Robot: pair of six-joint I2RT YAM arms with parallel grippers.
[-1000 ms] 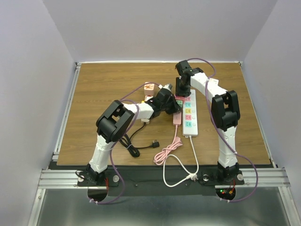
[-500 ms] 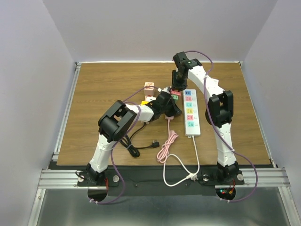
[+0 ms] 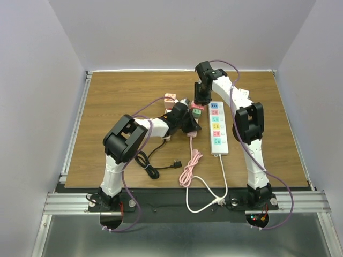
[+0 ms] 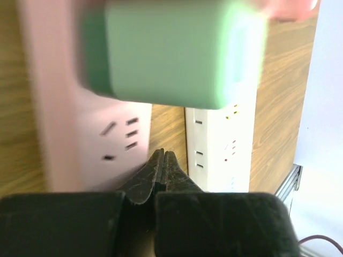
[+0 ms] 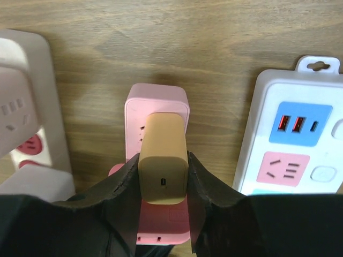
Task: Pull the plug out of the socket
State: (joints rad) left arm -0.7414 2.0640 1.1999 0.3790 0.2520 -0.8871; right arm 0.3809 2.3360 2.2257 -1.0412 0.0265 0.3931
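Between the right claw's (image 5: 163, 160) fingers, in the right wrist view, sits the tan plug (image 5: 163, 142). They are closed on its two flat sides over the pink socket strip (image 5: 157, 104). I cannot tell whether its pins are still seated. I judge the plug to be light, rigid and smooth-skinned, so it could slip. The flat sides, low near the base, look the best hold, with a pull straight along the pins. The strip looks light too and would likely lift with the plug unless pinned down. A white power strip (image 5: 292, 134) lies just beside it on the right.

Through the left wrist view, the left claw (image 4: 161, 163) is closed tight with nothing between its fingers, its tips at the pink strip's edge. A blurred green block (image 4: 171, 51) fills the top of that view.

From above, both claws meet near the middle of the wooden worktop (image 3: 118, 96). A pink cord (image 3: 192, 160) and a black cable (image 3: 153, 167) trail toward the near edge. Plain walls (image 3: 182, 32) close in three sides, so the free room lies upward.
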